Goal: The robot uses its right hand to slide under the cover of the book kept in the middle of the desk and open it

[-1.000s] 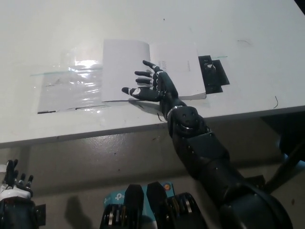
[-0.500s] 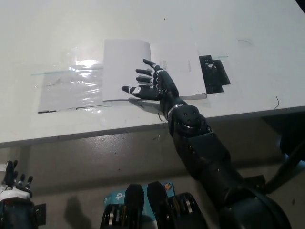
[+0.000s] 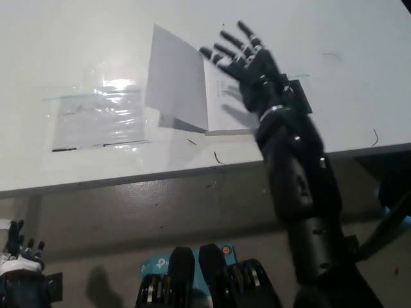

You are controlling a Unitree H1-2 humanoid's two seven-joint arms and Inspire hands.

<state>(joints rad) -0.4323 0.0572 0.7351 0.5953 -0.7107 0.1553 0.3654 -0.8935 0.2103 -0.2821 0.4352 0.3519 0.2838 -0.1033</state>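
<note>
While the book [image 3: 215, 99] lies in the middle of the white desk [image 3: 77, 38], its white cover [image 3: 176, 86] stands raised and tilted off the pages, hinged along the spine, which runs from the far side of the desk toward the near edge. That spine line is the book's long axis; the cover leans toward the robot's left, its free edge up in the air and casting a shadow beneath it. The exposed page to the right of the spine lies flat and carries a few lines of print, too small to read.

The right hand [image 3: 247, 61] hovers over the far right part of the book, fingers spread apart and pointing away from the robot and slightly left, holding nothing. The palm does not touch the page; it is raised well above it.

A clear plastic sheet [image 3: 96, 115] lies flat on the desk just beside the book's left side, glare across it. A small black object [image 3: 297, 96] sits at the book's right, partly behind the wrist.

The left hand [image 3: 19, 247] rests at the lower left corner, below the desk edge; its fingers are open.
</note>
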